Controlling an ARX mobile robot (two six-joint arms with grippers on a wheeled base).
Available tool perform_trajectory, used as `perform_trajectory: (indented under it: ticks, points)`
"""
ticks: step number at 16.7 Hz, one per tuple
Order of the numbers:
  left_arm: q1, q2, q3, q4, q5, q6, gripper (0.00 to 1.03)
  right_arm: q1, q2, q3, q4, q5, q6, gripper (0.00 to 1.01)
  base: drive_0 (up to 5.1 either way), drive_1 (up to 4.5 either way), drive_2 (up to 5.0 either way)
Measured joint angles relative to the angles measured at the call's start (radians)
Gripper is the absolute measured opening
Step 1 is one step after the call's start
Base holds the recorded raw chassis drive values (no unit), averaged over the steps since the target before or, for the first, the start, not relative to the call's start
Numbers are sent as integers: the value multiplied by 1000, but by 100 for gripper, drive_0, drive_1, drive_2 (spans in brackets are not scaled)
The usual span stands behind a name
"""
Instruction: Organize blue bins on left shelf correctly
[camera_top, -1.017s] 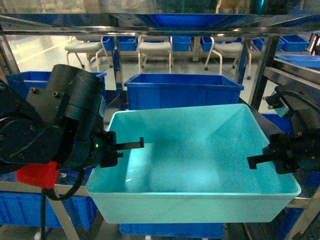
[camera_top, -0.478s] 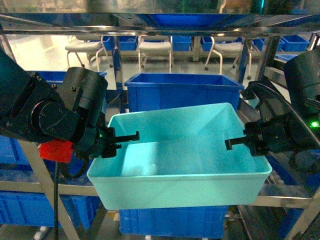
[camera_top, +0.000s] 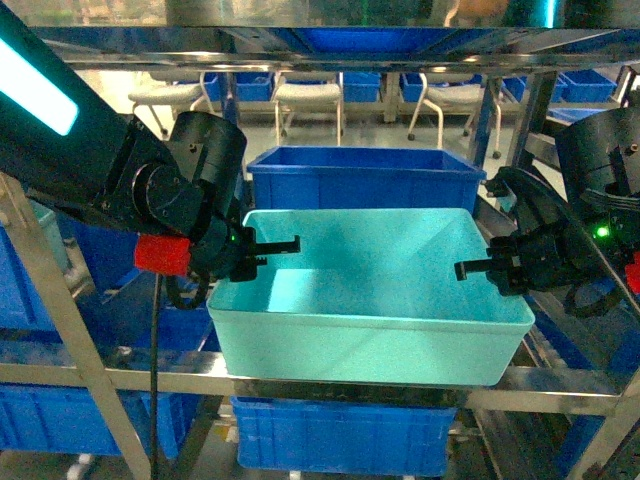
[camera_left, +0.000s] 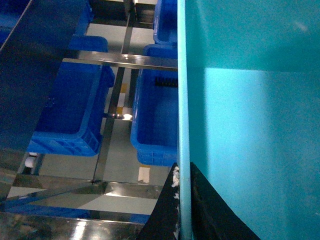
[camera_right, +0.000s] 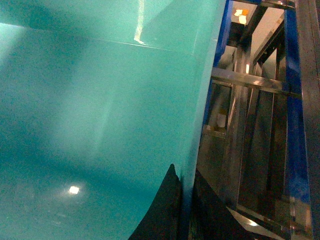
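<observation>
The light turquoise blue bin (camera_top: 370, 300) is held level between my two arms over the front beam (camera_top: 330, 377) of the steel left shelf. My left gripper (camera_top: 262, 250) is shut on the bin's left wall. In the left wrist view the rim (camera_left: 183, 100) runs straight between that gripper's (camera_left: 184, 202) black fingers. My right gripper (camera_top: 488, 270) is shut on the right wall. In the right wrist view the bin wall (camera_right: 100, 110) passes between that gripper's (camera_right: 186, 202) dark fingers. I cannot tell whether the bin's underside touches the shelf.
A dark royal-blue tub (camera_top: 365, 180) stands right behind the turquoise bin. More dark blue tubs (camera_top: 345, 440) sit on the tier below and at the left (camera_left: 75, 115). Steel posts (camera_top: 55, 300) and rails (camera_right: 250, 80) flank both arms. White chairs (camera_top: 310, 100) stand far behind.
Both arms have pushed the turquoise bin forward, away from the camera and into the shelf. It now looks smaller and sits close to the dark blue tub. Both grips held.
</observation>
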Motion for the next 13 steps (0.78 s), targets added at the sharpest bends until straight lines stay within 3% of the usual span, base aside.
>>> perform_trajectory:
  ticks: [13]
  points:
    - [8,87,109,-76,-9,0,2,-4,65,84,-43,-11,-5,3,0,0,0]
